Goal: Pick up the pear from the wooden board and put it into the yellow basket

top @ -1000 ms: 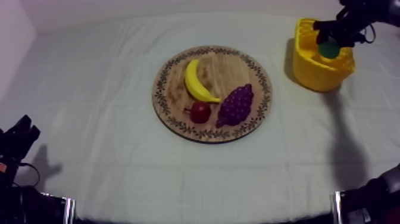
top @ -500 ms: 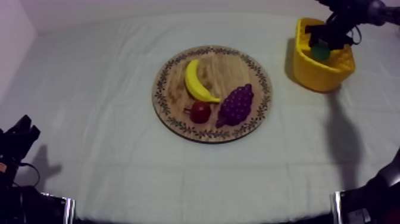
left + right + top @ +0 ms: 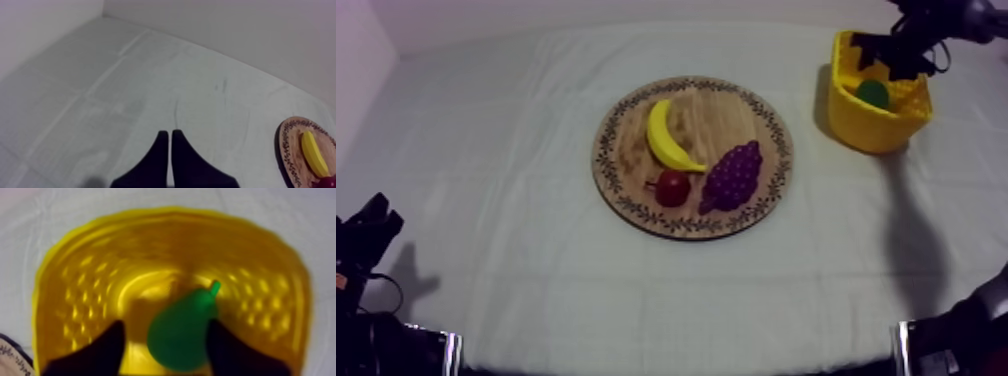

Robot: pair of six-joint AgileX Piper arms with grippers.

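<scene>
Across the surface [image 3: 486, 150] we list: wooden board [image 3: 721, 115] bearing banana [image 3: 669, 138], grapes [image 3: 733, 175] and small red fruit [image 3: 672, 188]; yellow basket [image 3: 856, 125] with the pear [image 3: 873, 93] inside, so placing looks done and only withdrawal is left; right claw [image 3: 166, 325] spread, straddling the pear without pinching; left claw [image 3: 170, 134] pressed together, empty.

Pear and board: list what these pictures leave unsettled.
Top view: the yellow basket's front wall hides the pear's underside, so whether it rests on the floor is unclear.
Right wrist view: one finger of the open right tool overlaps the pear's side; touching or just in front, cannot tell.
Left wrist view: the picture edge cuts off the wooden board beyond the shut left tool.
</scene>
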